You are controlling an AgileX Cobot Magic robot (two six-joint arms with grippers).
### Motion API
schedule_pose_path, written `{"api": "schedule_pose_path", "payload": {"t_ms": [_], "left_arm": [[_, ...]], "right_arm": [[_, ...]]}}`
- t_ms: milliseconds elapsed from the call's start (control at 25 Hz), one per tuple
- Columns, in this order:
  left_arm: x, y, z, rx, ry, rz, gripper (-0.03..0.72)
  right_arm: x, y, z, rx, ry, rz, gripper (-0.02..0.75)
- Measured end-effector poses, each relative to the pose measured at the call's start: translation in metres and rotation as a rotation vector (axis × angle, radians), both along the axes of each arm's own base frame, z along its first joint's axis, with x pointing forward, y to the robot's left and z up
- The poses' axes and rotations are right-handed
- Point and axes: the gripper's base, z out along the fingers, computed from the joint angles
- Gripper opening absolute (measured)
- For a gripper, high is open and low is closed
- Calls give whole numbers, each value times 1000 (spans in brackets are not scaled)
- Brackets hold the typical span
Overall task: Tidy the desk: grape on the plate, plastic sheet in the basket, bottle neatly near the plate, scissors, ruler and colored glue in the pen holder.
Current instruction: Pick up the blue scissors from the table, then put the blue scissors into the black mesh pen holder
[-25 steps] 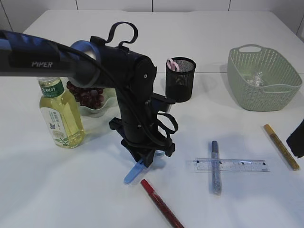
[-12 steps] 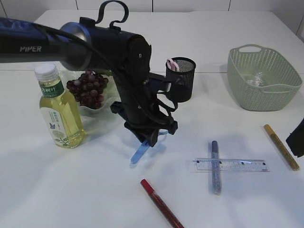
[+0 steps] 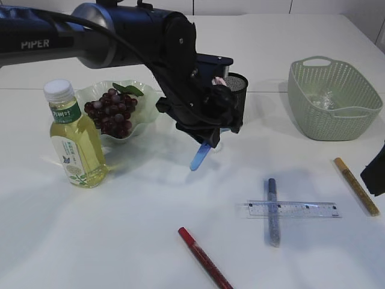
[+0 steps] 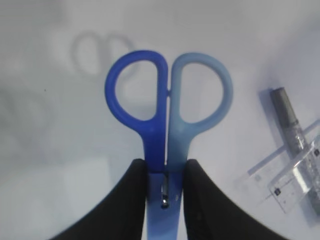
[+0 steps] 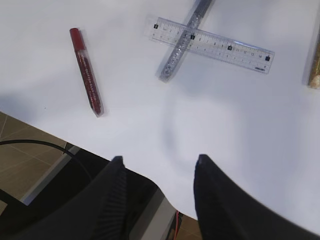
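Note:
My left gripper (image 3: 212, 139) is shut on the blue scissors (image 3: 200, 156), which hang blades-down above the table just in front of the black mesh pen holder (image 3: 237, 90). In the left wrist view its fingers (image 4: 137, 192) clamp the scissors (image 4: 167, 100) at the pivot. The grape bunch (image 3: 111, 115) lies on the plate (image 3: 146, 99), with the bottle (image 3: 74, 141) beside it. A clear ruler (image 3: 301, 209) crosses a silver glue stick (image 3: 272, 214). Red glue (image 3: 204, 260) and gold glue (image 3: 356, 185) lie nearby. My right gripper (image 5: 159, 162) hovers open and empty over the table's front edge.
A green basket (image 3: 334, 114) at the back right holds the plastic sheet (image 3: 325, 99). Something pink (image 3: 218, 81) stands in the pen holder. The left arm spans the back left above the plate. The right wrist view shows red glue (image 5: 86, 70) and ruler (image 5: 212, 44).
The left arm has lifted the scissors off the table and carried them back and right, toward the pen holder. The grapes and plate have come into fuller view. The right arm stays still.

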Motion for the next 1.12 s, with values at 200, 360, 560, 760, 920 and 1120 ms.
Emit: {"api": "schedule_pose_path", "payload": {"t_ms": [200, 360, 560, 760, 920, 1120], "left_arm": [[7, -5, 9, -59, -78, 6, 166], [11, -8, 15, -89, -117, 9, 166], [16, -11, 21, -133, -174, 14, 166], [23, -16, 27, -196, -264, 21, 166], [30, -19, 35, -255, -381, 19, 166], [39, -24, 49, -338, -561, 3, 166]], "right_arm": [[1, -1, 0, -6, -9, -1, 363], [1, -1, 0, -16, -13, -1, 363], [2, -2, 0, -24, -24, -3, 363], [3, -3, 0, -34, -32, -3, 363], [3, -4, 0, -41, -37, -4, 363], [4, -5, 0, -56, -47, -4, 363]]}}
